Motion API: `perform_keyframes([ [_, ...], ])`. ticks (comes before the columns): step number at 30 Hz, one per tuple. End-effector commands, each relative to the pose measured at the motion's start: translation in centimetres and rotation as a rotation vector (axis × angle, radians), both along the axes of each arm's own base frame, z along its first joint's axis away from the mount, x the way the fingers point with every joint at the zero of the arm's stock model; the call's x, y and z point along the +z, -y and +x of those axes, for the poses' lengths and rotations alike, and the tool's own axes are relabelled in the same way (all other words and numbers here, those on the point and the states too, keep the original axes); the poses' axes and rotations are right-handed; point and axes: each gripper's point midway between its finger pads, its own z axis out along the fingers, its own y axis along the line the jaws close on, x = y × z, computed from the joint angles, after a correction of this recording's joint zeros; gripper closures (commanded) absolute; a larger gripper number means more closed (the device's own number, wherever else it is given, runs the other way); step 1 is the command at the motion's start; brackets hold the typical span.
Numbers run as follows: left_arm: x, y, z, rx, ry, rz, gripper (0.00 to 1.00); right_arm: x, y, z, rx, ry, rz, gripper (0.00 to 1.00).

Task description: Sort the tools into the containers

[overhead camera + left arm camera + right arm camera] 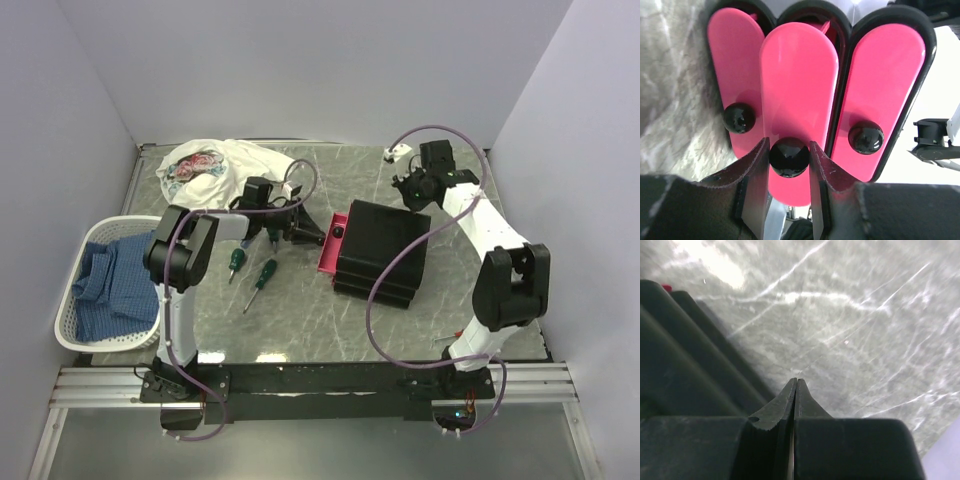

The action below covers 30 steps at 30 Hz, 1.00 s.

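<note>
Left claw (788, 152) is clamped on the middle drawer's round knob (789, 159). Right claw (796, 386) is pressed together and empty, above the table (855, 315) at the far side of the drawer unit (385, 240). A green-handled screwdriver (236, 260) and a second screwdriver (265, 274) lie left of it. Risk: the glossy knob slips free, or the unbraced unit drags. Drawer interiors and the other tools are hidden.

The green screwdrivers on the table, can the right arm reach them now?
Probably not easily. The right gripper hangs shut behind the drawer unit. The green screwdrivers lie to its left, past the unit and the left gripper, which grips a drawer knob.
</note>
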Motion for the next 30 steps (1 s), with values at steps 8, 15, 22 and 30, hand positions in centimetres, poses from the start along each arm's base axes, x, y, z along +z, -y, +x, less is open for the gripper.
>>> perform_keyframes([
  [8,0.6,-2.7,1.5,0.073,0.062,0.047,0.99,1.5,0.3,-0.6,-0.055,-0.040,-0.007,1.00],
  [15,1.1,-3.0,1.0,0.087,0.079,0.061,0.99,9.3,-1.2,-2.7,-0.044,0.130,0.107,1.00],
  [22,0.9,-3.7,0.1,0.121,0.096,0.084,0.99,11.9,-7.3,-11.9,0.277,0.115,0.225,1.00],
  [30,0.6,-4.2,0.4,0.141,0.118,0.125,0.99,6.6,-9.1,-22.4,0.613,-0.083,0.115,1.00],
])
